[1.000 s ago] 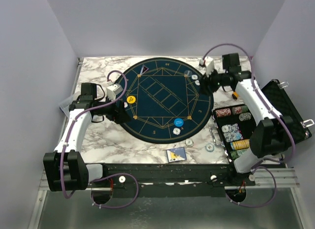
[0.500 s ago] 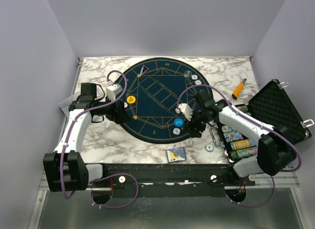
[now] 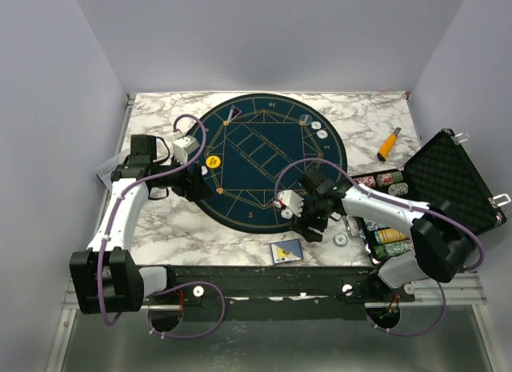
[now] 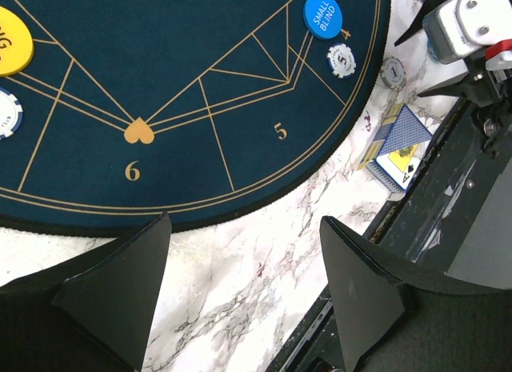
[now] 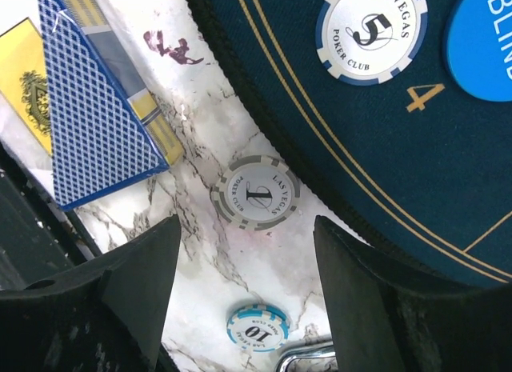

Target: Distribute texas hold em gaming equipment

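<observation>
My right gripper [image 5: 247,242] hangs open just above the marble, off the round blue mat's [image 3: 264,160] near edge. A grey-edged poker chip marked 1 [image 5: 257,192] lies on the marble just past its fingertips, not gripped. A light-blue chip marked 10 [image 5: 258,326] lies nearer the wrist. On the mat are a chip marked 5 [image 5: 371,24] and the blue button [image 5: 484,44]. The blue-backed card pack [image 5: 100,108] lies to the left. My left gripper [image 4: 244,292] stands open and empty over the marble by the mat's left rim, near the yellow button [image 3: 213,161].
The open black case [image 3: 452,184] with stacked chips [image 3: 382,214] stands at the right. An orange-handled tool [image 3: 389,144] lies behind it. Three chips [image 3: 318,126] sit at the mat's far right, a card [image 3: 233,114] at its far edge.
My right arm has swung from the table's far right corner down to the mat's near edge, over the grey chip, and its jaws have widened. The left arm has not moved.
</observation>
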Controlling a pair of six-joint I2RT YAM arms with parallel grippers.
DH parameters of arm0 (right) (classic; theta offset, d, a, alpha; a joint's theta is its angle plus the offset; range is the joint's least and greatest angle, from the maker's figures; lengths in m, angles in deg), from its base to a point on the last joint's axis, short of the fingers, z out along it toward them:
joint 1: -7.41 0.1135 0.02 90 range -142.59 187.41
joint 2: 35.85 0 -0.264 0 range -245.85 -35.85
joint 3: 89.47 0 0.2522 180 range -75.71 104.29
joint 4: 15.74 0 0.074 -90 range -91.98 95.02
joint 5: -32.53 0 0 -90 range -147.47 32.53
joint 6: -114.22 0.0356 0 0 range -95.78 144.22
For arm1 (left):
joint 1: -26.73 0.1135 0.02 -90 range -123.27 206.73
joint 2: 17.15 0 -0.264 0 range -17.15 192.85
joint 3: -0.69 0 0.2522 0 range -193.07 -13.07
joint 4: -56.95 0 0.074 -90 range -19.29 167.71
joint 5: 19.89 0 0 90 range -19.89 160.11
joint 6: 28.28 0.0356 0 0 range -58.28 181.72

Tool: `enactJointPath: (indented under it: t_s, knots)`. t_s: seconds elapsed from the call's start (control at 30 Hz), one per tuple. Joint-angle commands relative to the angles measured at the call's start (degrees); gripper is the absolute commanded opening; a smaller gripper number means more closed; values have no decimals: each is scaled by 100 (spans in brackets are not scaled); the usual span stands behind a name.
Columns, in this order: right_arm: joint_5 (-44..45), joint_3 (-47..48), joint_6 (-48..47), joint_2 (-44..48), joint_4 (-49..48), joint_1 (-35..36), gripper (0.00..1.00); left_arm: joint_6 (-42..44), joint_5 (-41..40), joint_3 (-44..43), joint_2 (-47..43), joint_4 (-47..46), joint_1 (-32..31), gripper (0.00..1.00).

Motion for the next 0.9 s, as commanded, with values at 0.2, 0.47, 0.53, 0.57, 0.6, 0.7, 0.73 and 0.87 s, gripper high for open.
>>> enactJointPath:
  t_s: [0.2,0.47,0.53,0.57,0.6,0.7,0.73,0.87]
  knots:
    - [743,-336,309,-271,-735,304,72,37,79,43,-81,2,40,78]
    - [917,-583,395,-272,-915,465,63,32,68,34,-57,-3,40,78]
    - [970,-613,399,-280,-925,464,57,28,72,21,-48,-1,39,78]
    - [996,-622,399,-289,-925,471,53,25,72,16,-48,-1,42,78]
    - [1027,-619,399,-298,-917,471,48,26,72,16,-44,-3,40,78]
    - [1046,-604,432,-290,-874,465,40,27,63,25,-43,-1,40,78]
    - [1037,-593,450,-279,-857,464,38,27,60,25,-51,-1,40,78]
    - [1035,-567,481,-162,-829,464,29,20,54,25,-45,-2,41,78]
